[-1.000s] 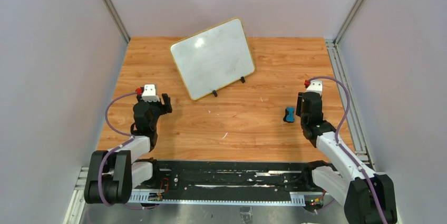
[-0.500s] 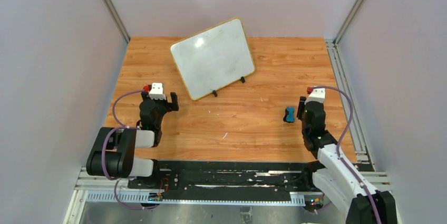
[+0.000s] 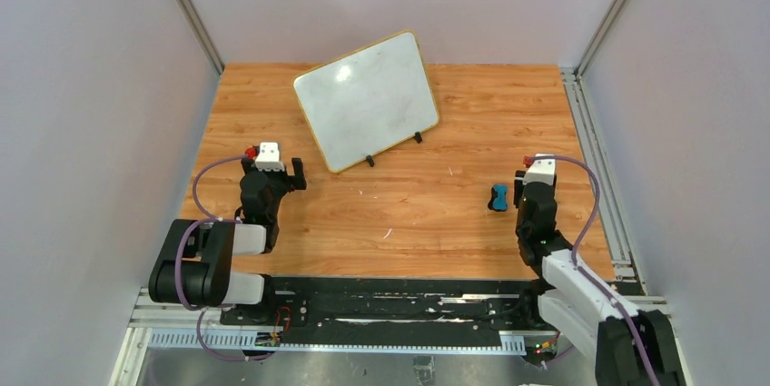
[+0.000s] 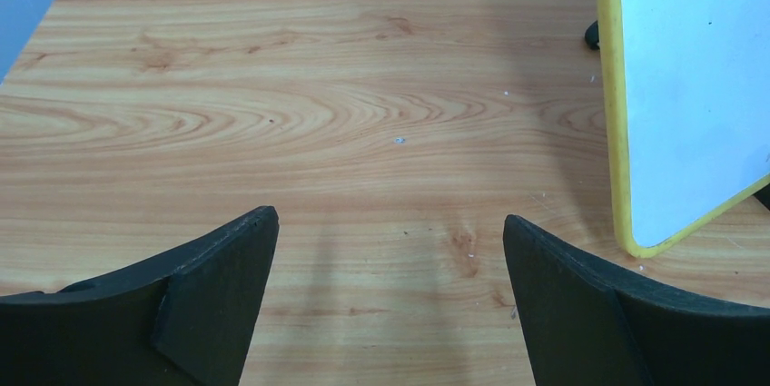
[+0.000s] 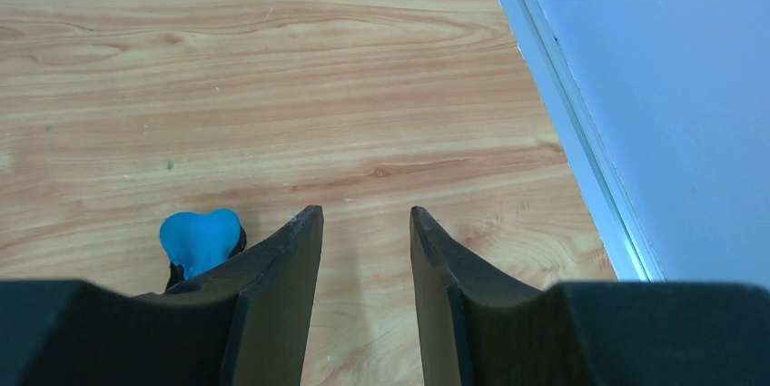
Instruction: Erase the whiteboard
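Observation:
The whiteboard point(image 3: 368, 100) stands tilted on two black feet at the back middle of the table, white with a yellow frame; I see only faint smudges on it. Its yellow edge shows at the right of the left wrist view point(image 4: 699, 86). The small blue eraser point(image 3: 498, 197) lies on the table just left of my right gripper point(image 3: 529, 188) and shows beside the left finger in the right wrist view point(image 5: 200, 238). My right gripper point(image 5: 366, 213) is partly open and empty. My left gripper point(image 3: 272, 173) is wide open and empty over bare wood point(image 4: 390, 222), left of the board's near corner.
The wooden table point(image 3: 409, 213) is bounded by grey walls on the left, back and right. A metal rail point(image 3: 595, 159) runs along the right edge and shows in the right wrist view point(image 5: 563, 113).
My left gripper has barely moved. My right gripper turned a little, staying beside the eraser. The eraser and the whiteboard have not moved.

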Robot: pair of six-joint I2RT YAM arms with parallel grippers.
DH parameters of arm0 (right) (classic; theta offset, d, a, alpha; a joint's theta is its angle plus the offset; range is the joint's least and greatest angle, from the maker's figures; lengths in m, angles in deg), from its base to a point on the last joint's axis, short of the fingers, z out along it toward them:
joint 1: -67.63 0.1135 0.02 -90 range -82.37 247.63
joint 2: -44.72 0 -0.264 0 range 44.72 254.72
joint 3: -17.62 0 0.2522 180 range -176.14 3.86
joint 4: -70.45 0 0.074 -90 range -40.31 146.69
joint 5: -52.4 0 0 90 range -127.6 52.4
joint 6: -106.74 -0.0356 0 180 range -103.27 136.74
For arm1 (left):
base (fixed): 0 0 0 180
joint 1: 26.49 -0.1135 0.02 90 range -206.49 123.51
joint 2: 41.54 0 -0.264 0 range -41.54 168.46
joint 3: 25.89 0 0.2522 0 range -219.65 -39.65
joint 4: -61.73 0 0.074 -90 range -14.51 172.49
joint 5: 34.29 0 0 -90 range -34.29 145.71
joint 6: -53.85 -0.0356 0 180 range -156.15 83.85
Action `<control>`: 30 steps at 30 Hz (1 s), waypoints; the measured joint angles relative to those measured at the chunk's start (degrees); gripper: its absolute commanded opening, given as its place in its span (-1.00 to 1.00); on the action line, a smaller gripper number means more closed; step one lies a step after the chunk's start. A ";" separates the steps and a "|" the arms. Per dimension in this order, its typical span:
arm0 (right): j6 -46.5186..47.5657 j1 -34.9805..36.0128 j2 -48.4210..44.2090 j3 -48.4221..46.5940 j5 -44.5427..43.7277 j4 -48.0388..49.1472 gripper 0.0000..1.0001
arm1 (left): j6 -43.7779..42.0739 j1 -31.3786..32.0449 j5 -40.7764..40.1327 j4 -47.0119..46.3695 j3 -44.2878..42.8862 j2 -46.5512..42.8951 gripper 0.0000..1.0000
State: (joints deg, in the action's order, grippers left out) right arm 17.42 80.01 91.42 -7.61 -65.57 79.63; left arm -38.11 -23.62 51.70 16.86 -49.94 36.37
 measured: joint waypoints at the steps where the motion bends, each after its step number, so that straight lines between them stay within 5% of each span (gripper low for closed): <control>1: 0.70 0.00 1.66 0.44 -0.20 1.97 -0.16 | -0.02 0.00 0.00 0.00 0.00 0.00 0.96; 10: 6.56 -0.13 29.14 -6.49 -0.66 16.00 -0.22 | 0.00 0.00 0.00 0.00 -0.02 0.00 0.96; 26: 6.10 -8.09 33.24 -3.28 12.35 30.05 -0.23 | 0.00 0.00 0.00 0.00 -0.02 0.00 0.96; 28: 5.84 -9.14 33.77 -2.45 14.12 28.63 0.33 | -0.02 0.00 -0.02 0.00 -0.02 0.00 0.96; 30: 5.22 -9.16 33.77 -2.34 15.50 29.57 0.41 | -0.02 0.00 -0.02 0.00 -0.02 0.00 0.96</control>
State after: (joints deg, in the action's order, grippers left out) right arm 22.65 70.85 125.19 -9.95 -50.07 109.20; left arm -38.13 -23.62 51.67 16.86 -49.96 36.37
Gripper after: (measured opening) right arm 0.563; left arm 0.982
